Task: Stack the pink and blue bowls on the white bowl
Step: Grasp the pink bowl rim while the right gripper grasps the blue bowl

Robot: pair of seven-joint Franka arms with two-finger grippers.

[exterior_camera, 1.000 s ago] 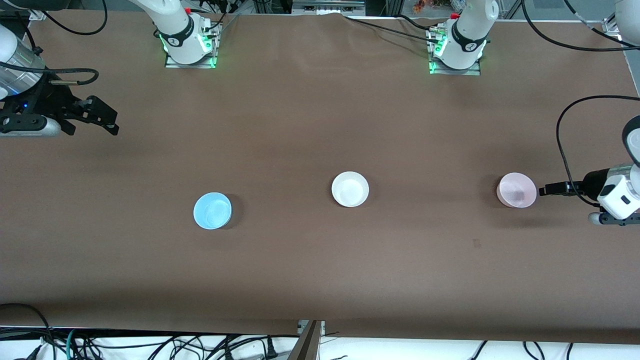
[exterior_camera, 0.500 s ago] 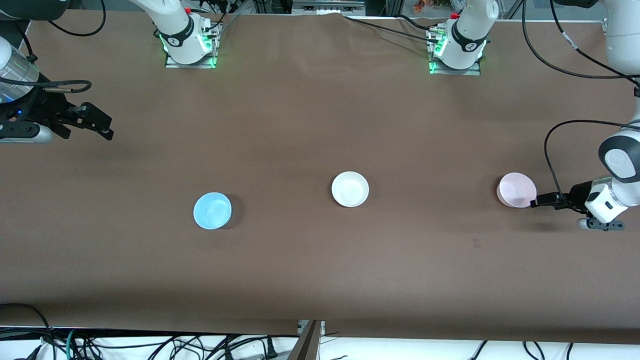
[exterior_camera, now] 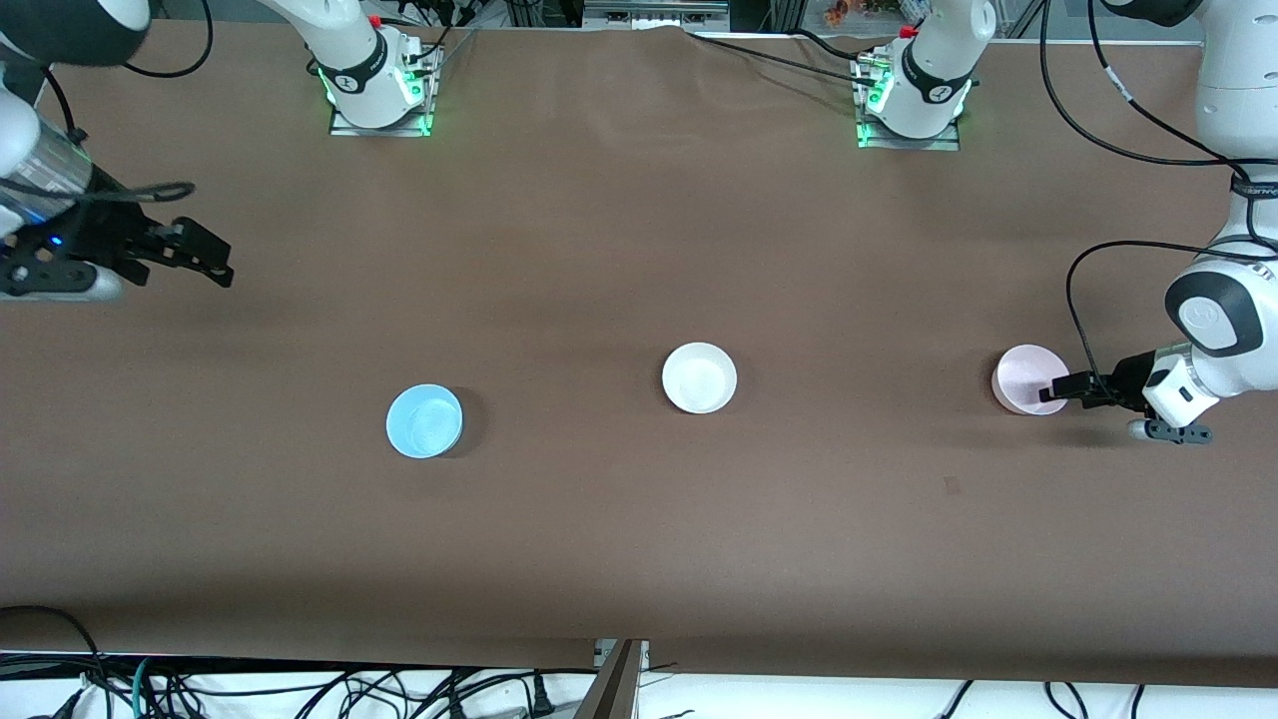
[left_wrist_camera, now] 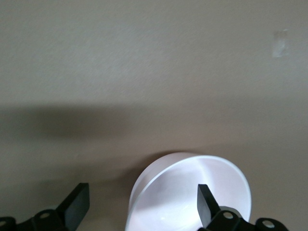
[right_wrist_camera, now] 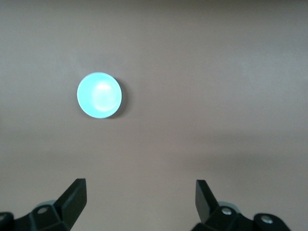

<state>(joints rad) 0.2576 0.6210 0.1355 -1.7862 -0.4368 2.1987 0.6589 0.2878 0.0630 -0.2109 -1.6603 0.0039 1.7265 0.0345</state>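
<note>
Left gripper (exterior_camera: 1050,392) has closed in on the pale pink plastic bowl (exterior_camera: 1024,375)

It was short of the rim a second ago — now one spread finger (left_wrist_camera: 206,208) is over the bowl, nothing pinched. Right gripper (exterior_camera: 214,262) hangs spread over the brown table (exterior_camera: 619,230), barely shifted. Small round white plastic bowl (exterior_camera: 699,377) and light blue plastic bowl (exterior_camera: 424,420) haven't budged.

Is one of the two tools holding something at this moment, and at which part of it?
Nothing is held. The left tool is open astride the pink bowl's rim, one finger inside; the right tool waits open over bare table.
</note>
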